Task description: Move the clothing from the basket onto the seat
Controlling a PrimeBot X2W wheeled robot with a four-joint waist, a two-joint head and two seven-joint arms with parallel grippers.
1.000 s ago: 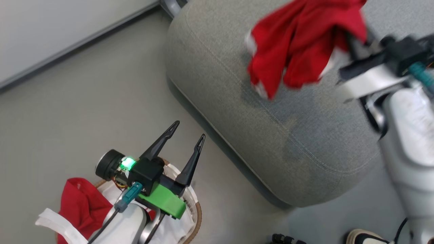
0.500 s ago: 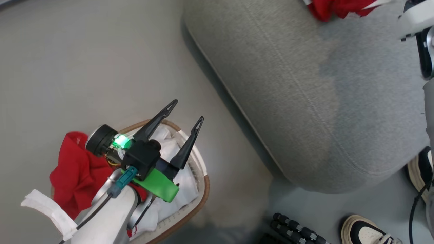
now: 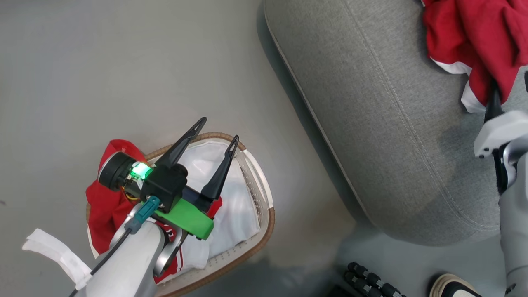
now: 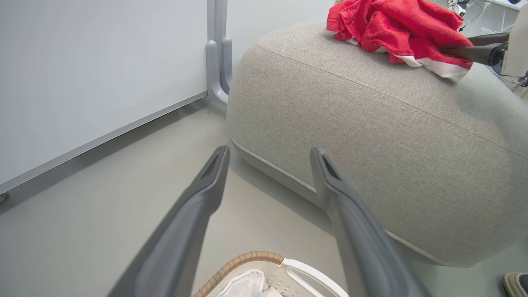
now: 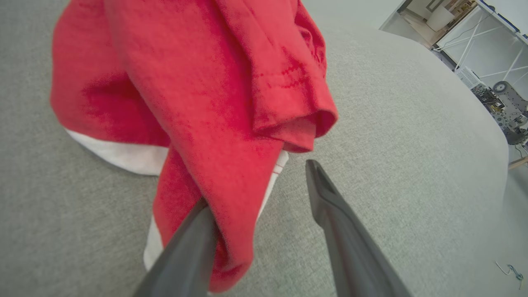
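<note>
Jaws: left gripper (image 3: 219, 128) wide apart and empty, hovering over the small oval cream plastic basket with brown woven rim (image 3: 270, 227). Right gripper (image 5: 258, 183) also apart, nothing clamped, but a fold of the soft red garment with white hem (image 5: 198, 107) hangs over one finger.

Near: basket sits on the pale grey floor (image 3: 123, 62), just beside the seat. Inside is more crumpled red clothing (image 3: 103, 206) on the left side, by the left wrist, next to a glossy white sheet (image 3: 237, 206).

Far: large grey fabric seat cushion with stitched seam (image 3: 392, 123). Red garment lies on its top, back from the near edge.

Change vs 1 s ago: garment was bunched and hanging in the air from the right gripper above the cushion. Now it rests on the cushion w/ jaws released. Head cam has swung too, so the frame shift isn't objs moving. Left gripper lower now, still open over basket.

Meaning: one piece delivered, task prob. partway, red still in basket. Next, imo: back right arm out w/o dragging the fold off the seat. Left then goes down for red, not the white sheet.
</note>
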